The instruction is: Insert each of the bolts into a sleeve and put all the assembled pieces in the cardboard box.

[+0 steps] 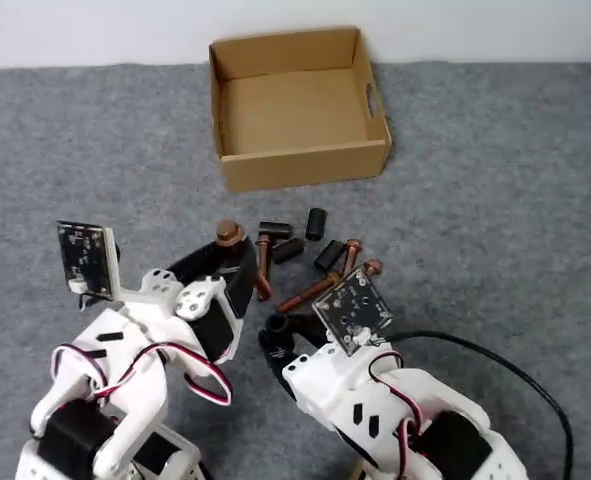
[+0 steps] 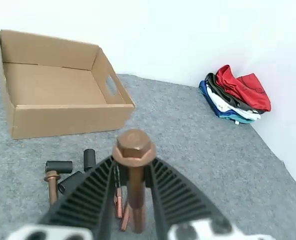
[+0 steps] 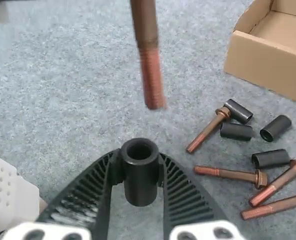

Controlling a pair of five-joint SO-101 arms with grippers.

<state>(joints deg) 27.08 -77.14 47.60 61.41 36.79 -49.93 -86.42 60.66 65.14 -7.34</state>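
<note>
One open brown cardboard box (image 1: 305, 168) sits at far edge of grey carpeted tabletop (image 1: 495, 200). Left jaws clamp long copper-coloured hex bolt (image 2: 134, 150) head-up, threaded end hanging just above short black cylindrical sleeve (image 3: 139, 172) pinched bore-up in right jaws, likely lining up insertion. Loose bolts (image 1: 310, 292), sleeves (image 1: 315, 223) lie between box and arms.

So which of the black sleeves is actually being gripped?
The sleeve gripped upright in the right end effector; the other sleeves lie loose on the carpet.
</note>
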